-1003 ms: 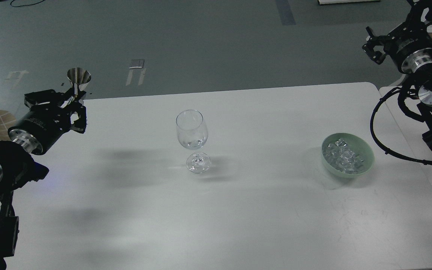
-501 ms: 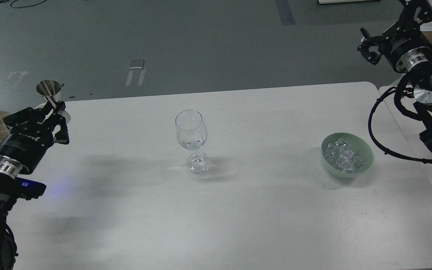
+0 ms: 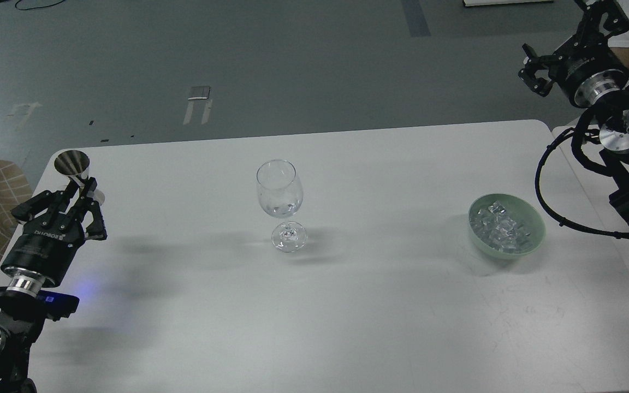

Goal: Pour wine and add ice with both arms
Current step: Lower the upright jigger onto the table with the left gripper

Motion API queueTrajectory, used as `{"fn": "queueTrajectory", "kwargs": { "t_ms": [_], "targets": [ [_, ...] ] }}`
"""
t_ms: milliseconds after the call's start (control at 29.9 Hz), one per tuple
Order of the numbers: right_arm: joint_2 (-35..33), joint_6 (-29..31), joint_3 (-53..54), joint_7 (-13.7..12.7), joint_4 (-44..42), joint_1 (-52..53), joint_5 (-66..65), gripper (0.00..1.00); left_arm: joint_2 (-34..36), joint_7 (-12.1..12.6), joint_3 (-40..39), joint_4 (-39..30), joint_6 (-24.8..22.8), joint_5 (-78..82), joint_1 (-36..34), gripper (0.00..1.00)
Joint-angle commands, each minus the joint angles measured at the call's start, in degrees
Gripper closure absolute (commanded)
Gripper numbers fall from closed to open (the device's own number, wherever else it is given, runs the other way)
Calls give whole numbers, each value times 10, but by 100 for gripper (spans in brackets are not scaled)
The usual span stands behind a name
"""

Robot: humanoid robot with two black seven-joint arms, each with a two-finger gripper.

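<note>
L claw (image 3: pixel 78 199) pinches jigger (image 3: pixel 73 166) at table's left edge; R claw (image 3: pixel 533 73) up high, spread. Ice (image 3: pixel 499 226) in bowl (image 3: pixel 535 218), no wine in glass (image 3: pixel 280 191). Risk: jigger tips on release.

black arms (image 3: pixel 36 256), silver rings (looping cables)

- White lettering runs across the black body of the left gripper (image 3: pixel 77 199), too small and blurred to read for certain
- No other text is legible
</note>
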Motion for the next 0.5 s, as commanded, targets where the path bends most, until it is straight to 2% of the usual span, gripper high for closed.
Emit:
{"fn": "queueTrajectory", "kwargs": {
  "t_ms": [0, 201, 468],
  "targets": [
    [0, -1, 0, 0, 2, -2, 0, 0, -3, 0, 6, 17, 17, 4, 0, 84],
    [-1, -1, -1, 1, 0, -6, 0, 0, 0, -4, 12, 29, 66, 2, -5, 84],
    [3, -1, -1, 2, 0, -12, 0, 0, -1, -44, 13, 52, 68, -5, -21, 83]
  ]
}}
